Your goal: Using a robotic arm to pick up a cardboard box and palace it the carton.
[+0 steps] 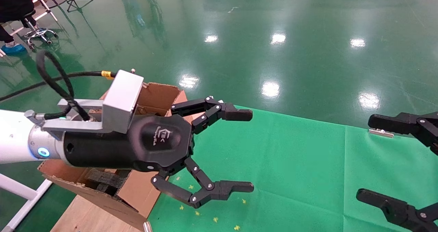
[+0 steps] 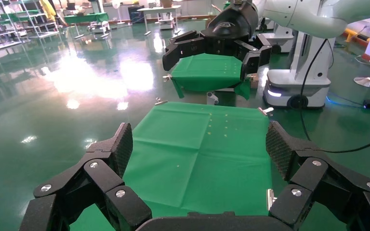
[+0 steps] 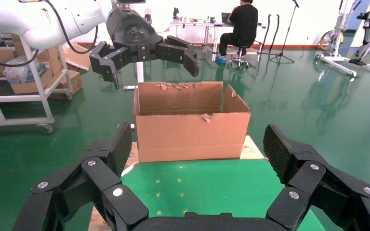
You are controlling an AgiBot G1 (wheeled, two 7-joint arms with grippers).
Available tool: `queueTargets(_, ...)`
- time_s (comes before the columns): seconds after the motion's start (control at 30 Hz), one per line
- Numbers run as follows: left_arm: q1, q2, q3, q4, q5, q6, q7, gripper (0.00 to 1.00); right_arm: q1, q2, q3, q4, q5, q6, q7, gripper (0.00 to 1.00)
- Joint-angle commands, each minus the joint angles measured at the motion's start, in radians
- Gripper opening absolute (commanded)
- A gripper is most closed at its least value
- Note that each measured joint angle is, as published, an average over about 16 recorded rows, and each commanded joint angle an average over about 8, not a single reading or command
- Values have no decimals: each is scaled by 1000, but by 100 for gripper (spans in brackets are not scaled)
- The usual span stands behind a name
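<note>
1. The left gripper [image 1: 244, 151] hangs in the air beside the carton [image 3: 192, 122], over the green cloth [image 1: 273, 170] on the desk. Its fingers are spread wide and hold nothing.
2. The right gripper [image 1: 379, 160] is at the right edge, fingers also wide apart and empty.
3. The cardboard box can be seen in the head and right wrist views.
4. The carton stands at the left end of the desk, flaps up.

green cloth [image 1: 291, 163], glossy green floor [image 1: 273, 20]

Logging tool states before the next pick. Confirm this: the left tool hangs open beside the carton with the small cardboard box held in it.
One thing is wrong: the left tool hangs open beside the carton, but empty. The left wrist view shows only green cloth between its fingers.
</note>
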State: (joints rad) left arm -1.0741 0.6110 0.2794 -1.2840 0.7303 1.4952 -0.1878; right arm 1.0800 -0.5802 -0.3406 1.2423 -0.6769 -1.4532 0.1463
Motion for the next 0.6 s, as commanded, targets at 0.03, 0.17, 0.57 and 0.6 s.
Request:
queueTargets(0.03,0,0,0,0,0,0,0,100,0,0,0,0,0,0,0,100)
queueTargets(0.17,0,0,0,0,0,0,0,100,0,0,0,0,0,0,0,100)
queueTargets(0.57,-1,0,1,1,1,0,0,100,0,0,0,0,0,0,0,100)
queueTargets(0.6,-1,0,1,1,1,0,0,100,0,0,0,0,0,0,0,100)
